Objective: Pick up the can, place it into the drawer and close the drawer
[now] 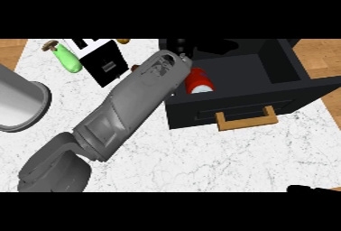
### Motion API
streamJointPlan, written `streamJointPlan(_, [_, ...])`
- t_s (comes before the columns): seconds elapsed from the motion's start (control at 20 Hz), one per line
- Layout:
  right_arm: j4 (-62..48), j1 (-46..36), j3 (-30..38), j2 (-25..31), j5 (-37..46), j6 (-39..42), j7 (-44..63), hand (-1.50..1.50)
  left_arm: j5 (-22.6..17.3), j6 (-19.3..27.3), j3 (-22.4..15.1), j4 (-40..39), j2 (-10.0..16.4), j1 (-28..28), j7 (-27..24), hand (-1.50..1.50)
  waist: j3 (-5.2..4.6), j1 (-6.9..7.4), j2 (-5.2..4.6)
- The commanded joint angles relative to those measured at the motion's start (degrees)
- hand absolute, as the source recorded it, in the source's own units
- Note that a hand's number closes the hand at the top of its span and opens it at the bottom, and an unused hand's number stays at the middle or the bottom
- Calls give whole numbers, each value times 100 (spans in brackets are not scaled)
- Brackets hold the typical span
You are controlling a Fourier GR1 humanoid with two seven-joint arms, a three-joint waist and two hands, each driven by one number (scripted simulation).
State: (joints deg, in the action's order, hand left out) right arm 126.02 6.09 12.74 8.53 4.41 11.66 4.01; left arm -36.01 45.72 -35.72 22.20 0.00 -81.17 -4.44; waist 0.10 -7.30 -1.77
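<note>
Resting inside the open black drawer (193, 115), centre right, the red cylindrical can (198, 82) sits beside the grey left forearm (133, 101); whether the black left hand (180, 46) grips it cannot be told.

The left hand (181, 50) merges with the black drawer (313, 86) behind it; its outline cannot be resolved. The left forearm (133, 103) covers the left side of the can (200, 82). The right hand (311, 188) shows only as a dark sliver at the lower edge. The grey round container (23, 106) is cut off by the left edge. A small brown object (124, 41) at the top edge cannot be identified.
</note>
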Motion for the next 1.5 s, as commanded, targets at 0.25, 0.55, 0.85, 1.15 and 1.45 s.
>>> streamJointPlan(0.25, [-67,-637,-294,481,1253,-86,-108,-150,-405,-149,163,87,0,-271,-181,-150,-5,286,17])
streamJointPlan(0.55, [-158,-499,-1075,583,2869,-304,-351,-150,-513,248,101,207,0,-107,-405,-150,-6,383,64])
streamJointPlan(0.85, [-906,-837,-1987,520,4506,-692,-172,-150,-469,253,6,469,0,-111,-81,-150,-11,663,142])
streamJointPlan(1.15, [-2385,-849,-2131,566,5509,-1469,-579,-150,-305,61,163,553,254,-113,55,-150,-6,815,165])
streamJointPlan(1.45, [-3498,-1792,-1744,188,5423,-1932,-507,-150,50,255,94,1250,676,45,678,-150,-7,846,192])
